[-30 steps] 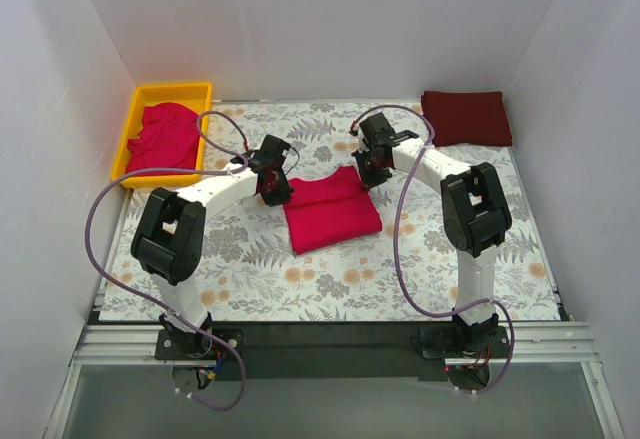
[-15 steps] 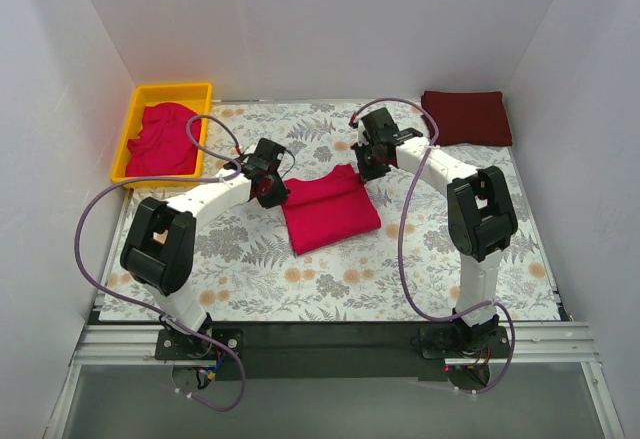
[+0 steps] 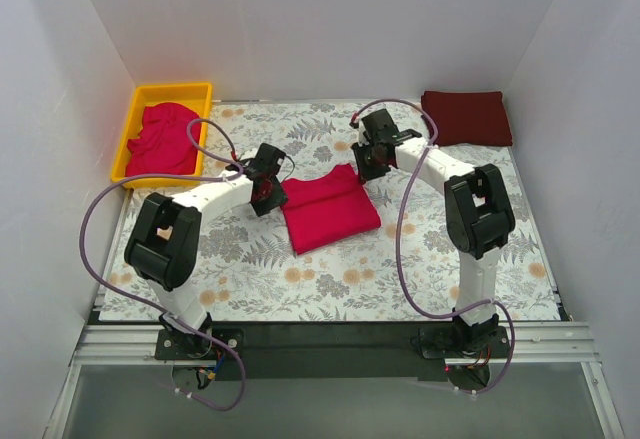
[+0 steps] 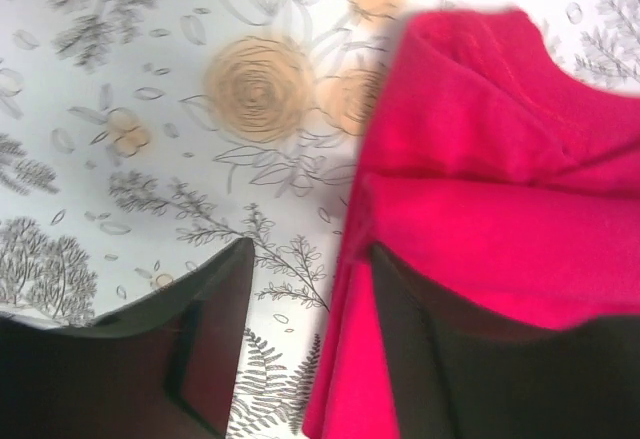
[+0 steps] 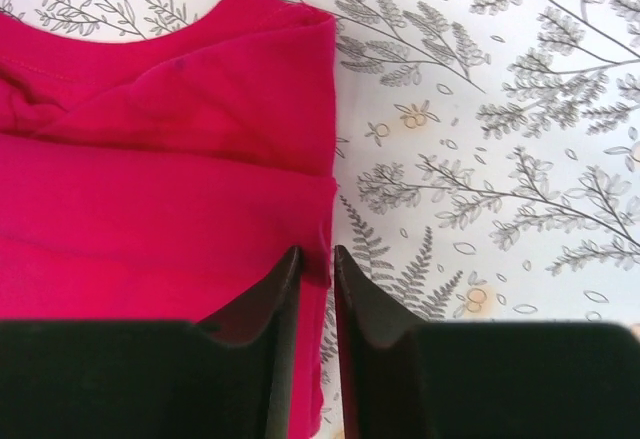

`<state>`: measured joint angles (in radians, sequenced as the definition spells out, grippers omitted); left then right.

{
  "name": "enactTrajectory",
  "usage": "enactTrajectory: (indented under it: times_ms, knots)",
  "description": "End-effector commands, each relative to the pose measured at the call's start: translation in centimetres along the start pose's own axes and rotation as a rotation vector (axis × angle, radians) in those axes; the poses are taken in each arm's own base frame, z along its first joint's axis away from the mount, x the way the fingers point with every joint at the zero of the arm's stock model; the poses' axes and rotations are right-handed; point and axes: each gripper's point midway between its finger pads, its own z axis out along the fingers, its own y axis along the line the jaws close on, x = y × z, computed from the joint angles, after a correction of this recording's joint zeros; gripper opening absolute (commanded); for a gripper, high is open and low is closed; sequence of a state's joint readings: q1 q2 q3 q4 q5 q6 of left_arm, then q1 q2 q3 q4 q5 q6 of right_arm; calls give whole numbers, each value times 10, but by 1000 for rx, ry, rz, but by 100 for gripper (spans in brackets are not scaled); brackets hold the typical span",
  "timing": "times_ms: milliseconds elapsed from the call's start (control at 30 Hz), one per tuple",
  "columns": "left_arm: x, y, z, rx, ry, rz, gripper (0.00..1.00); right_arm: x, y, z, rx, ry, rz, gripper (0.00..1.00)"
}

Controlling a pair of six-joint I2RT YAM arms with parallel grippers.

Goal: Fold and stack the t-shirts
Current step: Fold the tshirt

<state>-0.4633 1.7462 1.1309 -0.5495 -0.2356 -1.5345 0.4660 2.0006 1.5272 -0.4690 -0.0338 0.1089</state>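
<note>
Top cam gives you layout only. The L gripper (image 3: 268, 187) sits at the left edge of the folded pink shirt (image 3: 330, 211), and the R gripper (image 3: 369, 169) is at its far-right corner. The shirt lies mid-table, a bit skewed. You can't read either jaw gap from up there.

The wrist cams fill that in.
- **L wrist:** jaws are spread wide and the shirt's edge lies loose in the gap. One finger (image 4: 480, 379) is over the cloth, the other is over bare table, and nothing is pinched. You also get the stacked fold layers & a hem seam here.
- **R wrist:** jaws are parted by a thin slit only, w/ the shirt's side edge right under it. The cloth lies flat on the table. You can't tell if the tips touch it.

Containers: the yellow tray (image 3: 172, 88) in the table's far-left corner holds a crumpled heap (image 3: 160, 139) of pink shirts. The maroon shirt (image 3: 466, 117) lies folded in the far-right corner, straight on the table.

Surface & room: the table (image 3: 250, 269) has a white cover printed w/ grey ferns & orange flowers. A black strip (image 3: 320, 337) runs along the near edge by the arm bases. White walls (image 3: 320, 29) close in the left, far & right sides. Purple cables (image 3: 92, 229) loop off both arms.
</note>
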Motion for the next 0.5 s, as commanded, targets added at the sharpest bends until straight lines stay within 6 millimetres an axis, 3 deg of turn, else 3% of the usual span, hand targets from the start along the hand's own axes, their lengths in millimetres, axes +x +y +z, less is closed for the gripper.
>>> enactTrajectory:
  times_ms: [0, 33, 133, 200, 233, 300, 333, 400, 467]
  knots:
    - [-30, 8, -26, -28, -101, -26, 52, -30, -9, -37, 39, -124, -1, 26]
    - [-36, 1, -39, 20, -114, -38, 56, -31, -6, -43, 35, -139, -4, 27]
    - [-34, -7, -55, 96, -129, -37, 60, -24, 2, -62, 20, -184, -5, 33]
    - [-22, -16, -69, 160, -131, -10, 61, -26, 18, -77, -60, -243, 0, 34]
    - [-16, -18, -73, 178, -130, 7, 61, -8, 19, -71, -76, -218, 6, 35]
    - [5, -27, -81, 240, -110, 51, 61, -7, 32, -79, -153, -264, 6, 35]
    - [12, -29, -82, 262, -101, 64, 61, 4, 35, -74, -175, -248, 9, 36]
    - [27, -33, -78, 313, -70, 85, 58, 7, 45, -73, -237, -252, 9, 35]
    - [28, -37, -74, 322, -71, 92, 53, 6, 53, -67, -294, -254, 4, 35]
